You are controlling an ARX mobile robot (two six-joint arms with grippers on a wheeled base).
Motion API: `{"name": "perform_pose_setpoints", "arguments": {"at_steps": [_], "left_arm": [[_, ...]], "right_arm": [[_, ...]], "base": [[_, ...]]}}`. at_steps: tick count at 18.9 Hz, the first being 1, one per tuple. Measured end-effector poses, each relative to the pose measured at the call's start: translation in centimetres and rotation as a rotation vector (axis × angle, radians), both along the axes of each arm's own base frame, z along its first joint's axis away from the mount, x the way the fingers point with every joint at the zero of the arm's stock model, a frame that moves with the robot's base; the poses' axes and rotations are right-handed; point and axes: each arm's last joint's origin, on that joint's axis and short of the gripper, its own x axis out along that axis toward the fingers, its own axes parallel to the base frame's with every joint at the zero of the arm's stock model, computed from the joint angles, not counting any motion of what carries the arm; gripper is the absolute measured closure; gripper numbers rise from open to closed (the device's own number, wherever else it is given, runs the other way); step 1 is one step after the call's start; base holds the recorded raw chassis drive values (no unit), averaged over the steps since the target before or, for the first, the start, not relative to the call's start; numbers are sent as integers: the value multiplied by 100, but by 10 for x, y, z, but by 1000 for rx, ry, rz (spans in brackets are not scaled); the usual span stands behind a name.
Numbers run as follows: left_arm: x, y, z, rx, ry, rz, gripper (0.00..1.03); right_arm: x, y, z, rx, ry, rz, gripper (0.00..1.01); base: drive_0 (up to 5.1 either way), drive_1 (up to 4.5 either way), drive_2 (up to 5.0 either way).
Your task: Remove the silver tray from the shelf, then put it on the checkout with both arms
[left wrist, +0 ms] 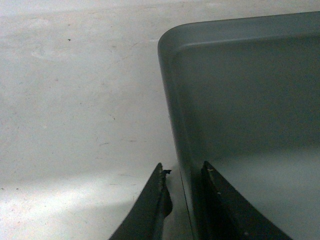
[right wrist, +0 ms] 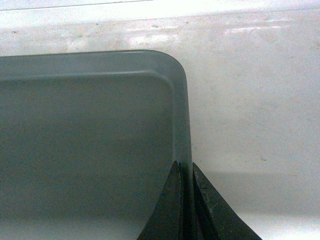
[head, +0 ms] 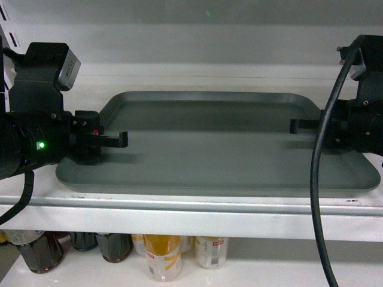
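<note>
The silver tray (head: 221, 149) lies flat on the white shelf (head: 179, 206), its long side facing me. My left gripper (head: 118, 140) is at the tray's left edge. In the left wrist view it (left wrist: 183, 169) is open and straddles the rim (left wrist: 170, 100): one finger over the bare shelf (left wrist: 75, 125), the other inside the tray, with a gap left beside the rim. My right gripper (head: 297, 125) is at the tray's right edge. In the right wrist view it (right wrist: 185, 170) is shut on the tray's rim (right wrist: 184, 110). The checkout is out of view.
The upper shelf board (head: 191, 12) hangs low over the tray. A slotted upright (head: 7, 36) stands at the far left. Below the shelf lip stand dark bottles (head: 39, 251) and cans (head: 163, 256). The right arm's thick cable (head: 317, 179) hangs in front of the tray's right end.
</note>
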Motion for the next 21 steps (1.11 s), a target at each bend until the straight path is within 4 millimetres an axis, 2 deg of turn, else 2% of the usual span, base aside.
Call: {"name": "perform_pose_setpoints", "arguments": {"at_steps": [2,4,9,14,21], "left_arm": [[0,-1,1,-3,-1,-15,93],[-1,-3,3,-51,3,12,99],[-5,-4,8,-71,10,19,99],[-14,-2,27,-82,-35,14,99],[-31,0,52,-83,-55,0,99]], "right_arm": [[0,0,0,15,1,-2,98],[-1,0,1,15,1,-4,98],[-7,-1,6,16,-27,2,98],[-19,-3,29,15,-105,9,98],[-40,-4,55,14,-114,14,98]], "base": [[0,0,0],[0,0,0],[0,0,0],[0,0,0],[0,0,0]]}}
